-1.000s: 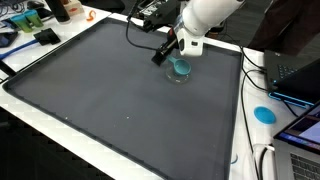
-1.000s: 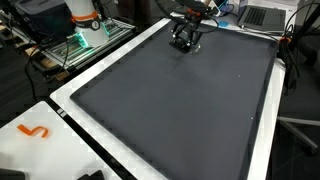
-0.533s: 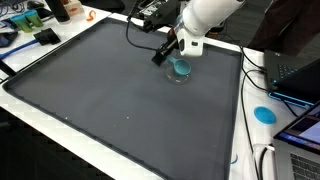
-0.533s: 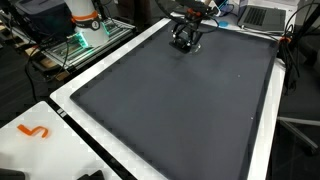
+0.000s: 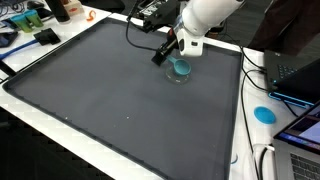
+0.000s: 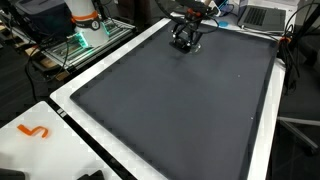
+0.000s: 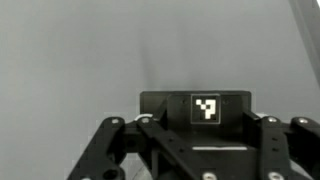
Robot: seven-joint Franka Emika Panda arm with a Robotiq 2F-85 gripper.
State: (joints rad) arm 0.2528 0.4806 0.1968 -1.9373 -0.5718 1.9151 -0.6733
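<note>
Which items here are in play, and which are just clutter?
In play: gripper; teal round object just below it; dark mat it sits on.
Lying about: blue disc off the mat; orange squiggle; laptop.

The mat [image 5: 110, 90] covering the tabletop [image 6: 60, 150] looks like dark grey rubber or vinyl, matt and smooth, with an even, faintly grained look in the wrist view. The bare tabletop is white, smooth and slightly shiny. The arm [image 5: 205, 15] has a glossy white plastic shell. The gripper [image 6: 184, 44] is matt black, seemingly metal and hard plastic, and carries a flat printed marker [image 7: 206, 108]. The dish [image 5: 181, 68] beneath it seems translucent plastic. The cable [image 5: 145, 42] has a dull black sheath.
</note>
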